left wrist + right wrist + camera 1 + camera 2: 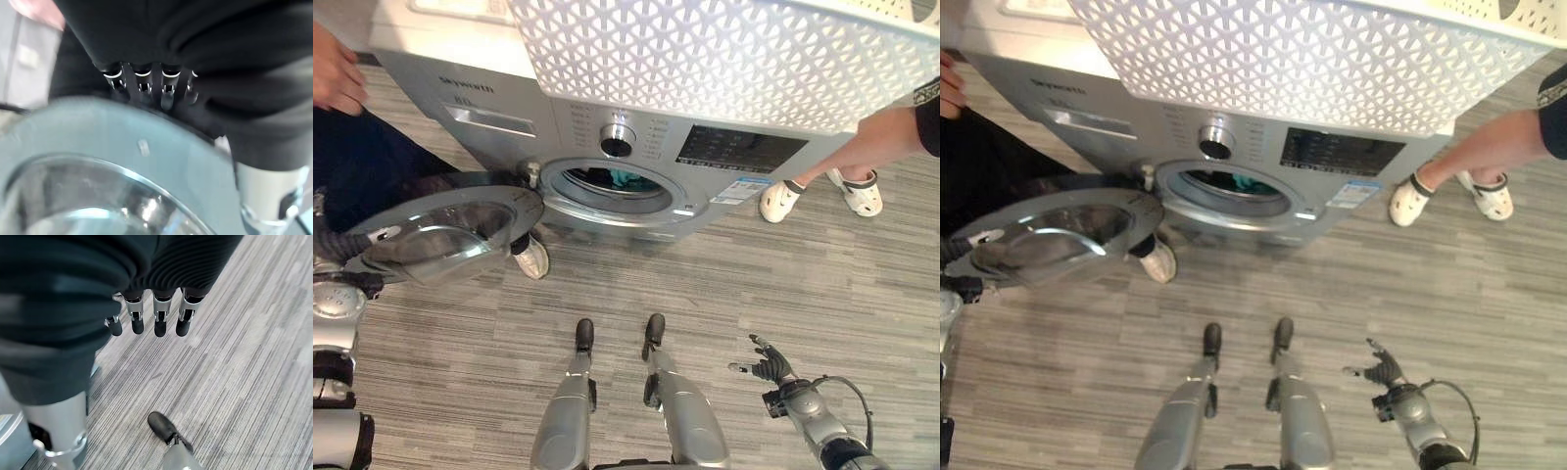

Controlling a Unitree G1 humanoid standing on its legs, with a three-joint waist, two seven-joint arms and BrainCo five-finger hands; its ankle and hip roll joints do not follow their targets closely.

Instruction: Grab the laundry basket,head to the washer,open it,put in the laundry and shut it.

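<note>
Spotted, at the far left, a person's hand (335,70) beside the washer's upper corner, with dark clothing below it. Found the robot's left hand (146,85) at the outer edge of the washer door (440,235), fingers fairly straight and relaxed, dark tips touching the door's silver rim, gripping nothing. Saw that door swung fully open to the left, glass bowl facing up. Noted the silver washer (744,157) next, its round opening (607,201) uncovered, and made out dark and teal laundry (625,177) inside the drum. Observed the white lattice laundry basket (724,59) high across the upper part of the head views, over the washer's top edge and control panel, held by neither hand. Located the right hand (769,367) lower right, well apart from the washer, above the grey striped floor (803,284), fingers spread wide and empty. Caught, at the far right, a person's bare legs in white clogs (781,201) just beside the washer's corner.
</note>
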